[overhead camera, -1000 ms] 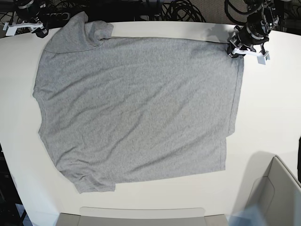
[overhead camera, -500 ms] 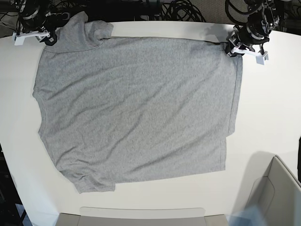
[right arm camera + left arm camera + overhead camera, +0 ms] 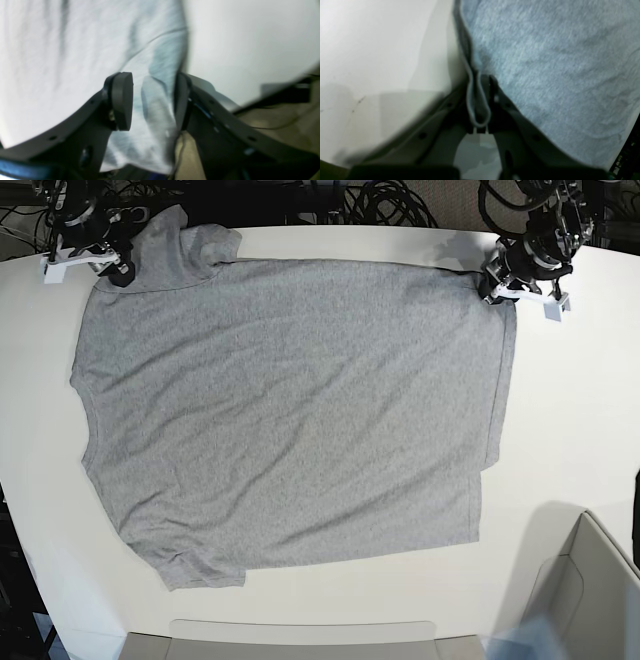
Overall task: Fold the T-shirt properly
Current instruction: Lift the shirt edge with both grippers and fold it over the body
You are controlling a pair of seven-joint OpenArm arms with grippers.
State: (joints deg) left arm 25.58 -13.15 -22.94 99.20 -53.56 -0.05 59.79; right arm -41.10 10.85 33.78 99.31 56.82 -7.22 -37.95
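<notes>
The grey T-shirt (image 3: 290,410) lies spread flat on the white table (image 3: 570,430), plain side up; no lettering shows. My left gripper (image 3: 500,285) is at the shirt's far right corner. In the left wrist view it (image 3: 478,100) is shut on a pinched fold of the T-shirt's hem (image 3: 477,110). My right gripper (image 3: 115,268) is at the far left sleeve. In the right wrist view it (image 3: 152,100) is open, its fingers (image 3: 121,100) standing on either side of the T-shirt's cloth (image 3: 155,105).
A cardboard box (image 3: 590,590) stands at the near right corner. A flat box edge (image 3: 300,635) lies along the near edge. Black cables (image 3: 390,205) run behind the table's far edge.
My right gripper has moved in from the far left onto the sleeve. My left gripper stays at the far right corner, shifted only slightly.
</notes>
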